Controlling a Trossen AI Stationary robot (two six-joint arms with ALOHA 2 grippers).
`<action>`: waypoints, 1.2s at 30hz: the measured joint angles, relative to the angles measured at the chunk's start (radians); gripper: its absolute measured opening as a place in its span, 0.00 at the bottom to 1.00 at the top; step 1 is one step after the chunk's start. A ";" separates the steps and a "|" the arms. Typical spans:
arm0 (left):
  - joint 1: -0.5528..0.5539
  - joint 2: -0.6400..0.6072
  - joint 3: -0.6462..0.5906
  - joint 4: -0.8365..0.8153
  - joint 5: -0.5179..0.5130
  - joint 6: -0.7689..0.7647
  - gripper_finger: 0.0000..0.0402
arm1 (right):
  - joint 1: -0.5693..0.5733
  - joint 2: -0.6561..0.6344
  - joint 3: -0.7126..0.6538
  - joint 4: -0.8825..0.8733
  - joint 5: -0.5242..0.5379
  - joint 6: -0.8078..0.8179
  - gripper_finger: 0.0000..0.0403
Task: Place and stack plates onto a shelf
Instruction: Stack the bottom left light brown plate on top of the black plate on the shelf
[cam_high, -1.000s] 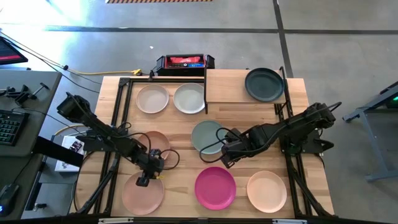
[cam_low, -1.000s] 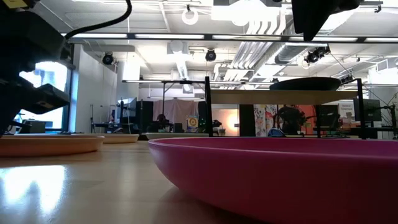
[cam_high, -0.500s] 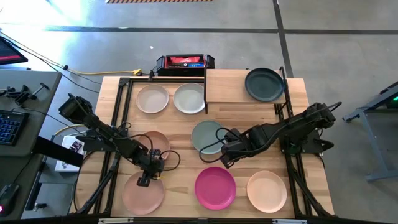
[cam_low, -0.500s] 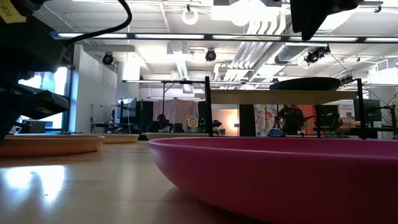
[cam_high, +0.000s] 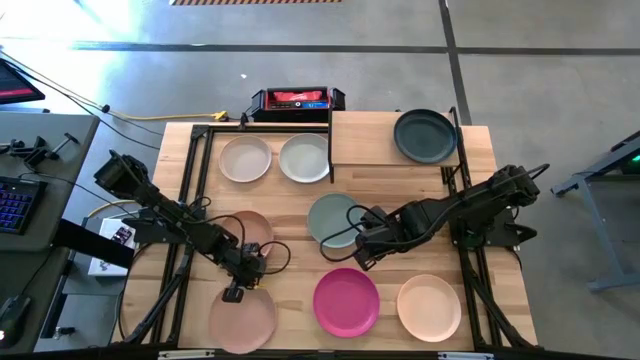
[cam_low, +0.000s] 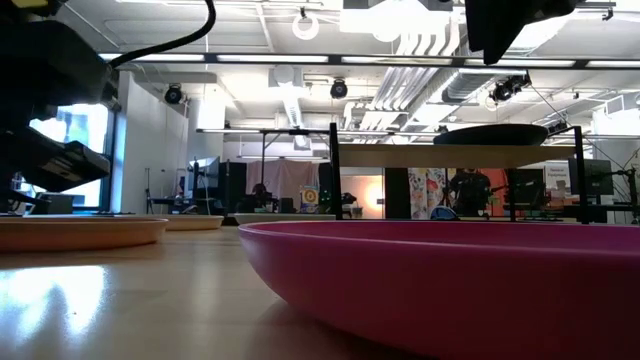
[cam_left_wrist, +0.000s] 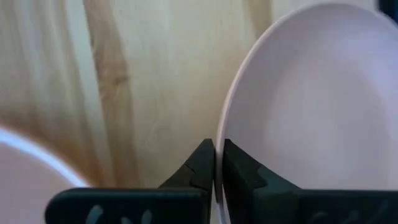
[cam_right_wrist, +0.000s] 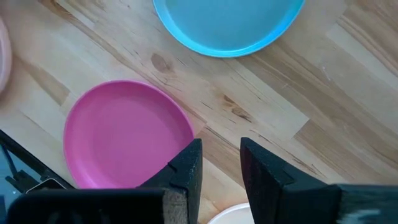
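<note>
Eight plates counted: seven on bench, one dark green plate (cam_high: 425, 135) on shelf (cam_high: 365, 138). Left end effector (cam_high: 233, 293) pinched pink plate (cam_high: 242, 318) rim; right end effector (cam_high: 362, 258) spread, empty.

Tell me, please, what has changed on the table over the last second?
The left hand, shut on the rim of the pink plate, has shifted it slightly toward the magenta plate along the table's near edge. The right hand hovers open as before, and every other plate, like the dark green plate on the shelf, stayed put.
</note>
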 joint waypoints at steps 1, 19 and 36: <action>0.001 0.000 0.007 -0.002 0.001 -0.007 0.02 | 0.000 0.000 0.000 0.006 0.000 0.000 0.22; 0.190 0.000 0.273 -0.318 -0.066 0.092 0.01 | 0.000 -0.001 0.000 0.057 0.035 0.000 0.22; 0.493 -0.001 0.468 -0.354 -0.179 0.088 0.01 | -0.007 -0.001 0.000 0.063 0.106 -0.044 0.22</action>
